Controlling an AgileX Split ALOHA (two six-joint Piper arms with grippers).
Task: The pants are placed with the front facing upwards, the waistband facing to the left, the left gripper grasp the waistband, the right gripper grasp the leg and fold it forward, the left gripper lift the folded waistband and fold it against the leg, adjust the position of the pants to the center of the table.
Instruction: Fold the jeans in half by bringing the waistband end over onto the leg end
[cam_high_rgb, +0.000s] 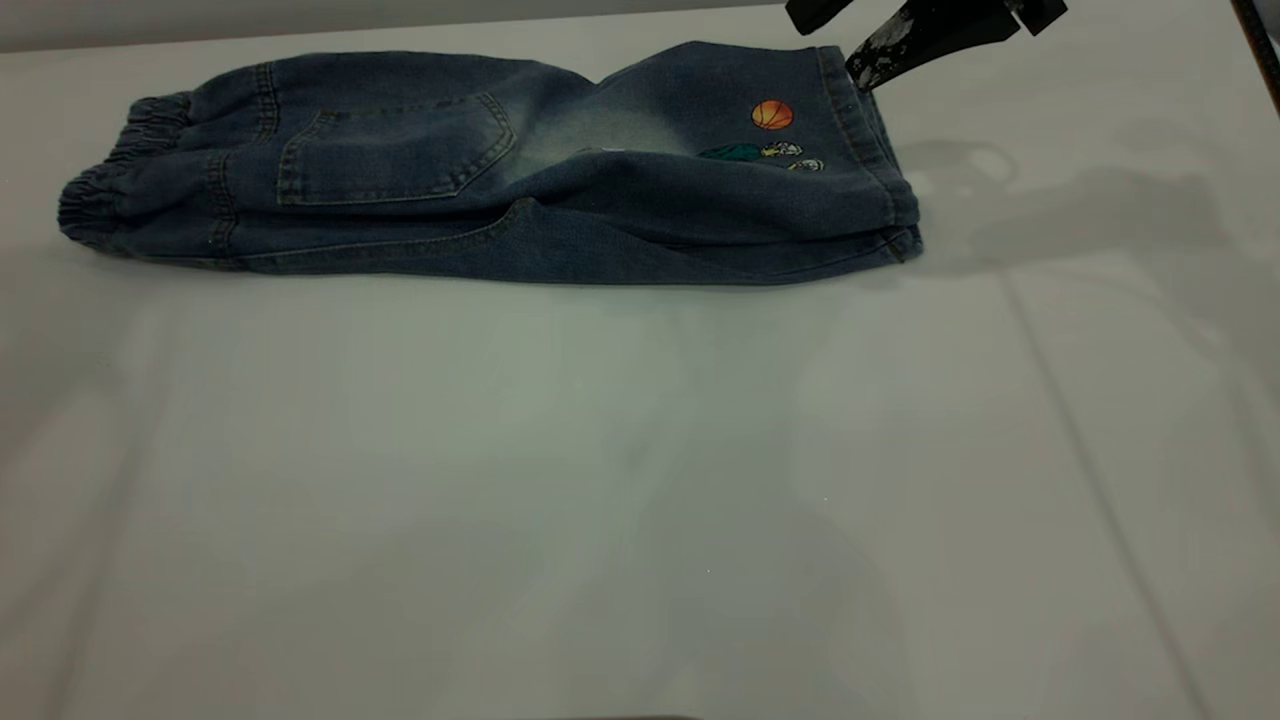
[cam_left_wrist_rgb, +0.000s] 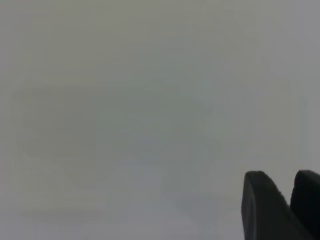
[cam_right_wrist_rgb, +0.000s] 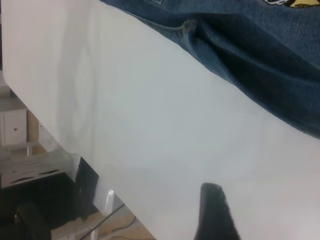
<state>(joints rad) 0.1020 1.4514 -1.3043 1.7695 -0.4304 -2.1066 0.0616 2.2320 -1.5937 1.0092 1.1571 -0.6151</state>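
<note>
The blue denim pants lie folded lengthwise across the far part of the white table. The ruched waistband is at the left and the leg hems are at the right. A patch pocket and an orange basketball print face up. My right gripper hovers open just beyond the hems, holding nothing; one scuffed finger points at the cloth. In the right wrist view one black finger shows over bare table, with the pants farther off. My left gripper is outside the exterior view, shut over bare white table.
The table's edge shows in the right wrist view, with a white cabinet and dark gear with cables on the floor beyond it. A dark bar crosses the far right corner. Bare tabletop spreads in front of the pants.
</note>
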